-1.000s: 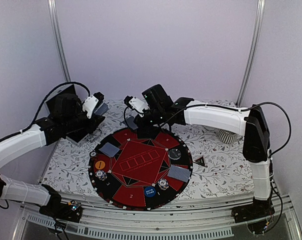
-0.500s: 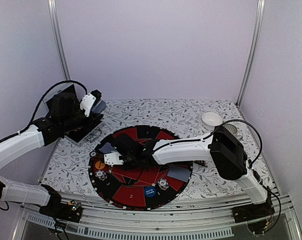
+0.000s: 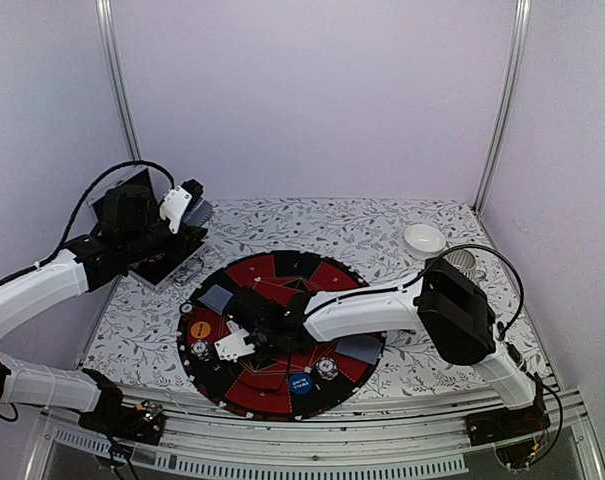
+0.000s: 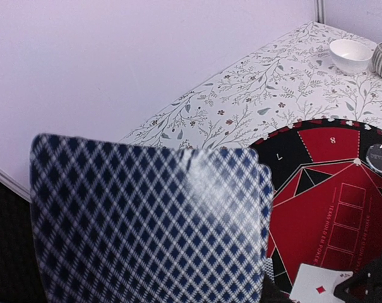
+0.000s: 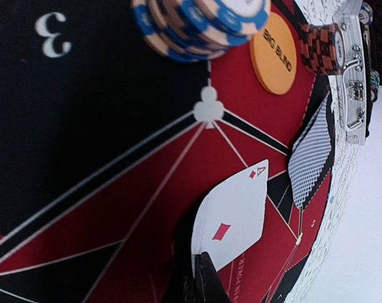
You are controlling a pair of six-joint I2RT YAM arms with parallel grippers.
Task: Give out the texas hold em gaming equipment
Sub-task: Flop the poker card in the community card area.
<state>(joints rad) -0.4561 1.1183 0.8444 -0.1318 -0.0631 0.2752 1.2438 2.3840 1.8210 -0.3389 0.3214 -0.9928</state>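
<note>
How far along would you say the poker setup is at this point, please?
Done: chip stacks, the orange Big Blind button, a blue button and two face-down cards sit on the round mat. In hand: the right end effector pinches the ace of diamonds; the left end effector holds a deck of checked-back cards. Left: the centre card boxes look empty.

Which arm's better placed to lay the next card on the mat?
Right: right gripper holds the ace of diamonds low over the mat; left gripper holds a deck of cards off to the mat's side.

The blurred card back (image 4: 153,221) hides the left jaws and runs off the bottom edge.
</note>
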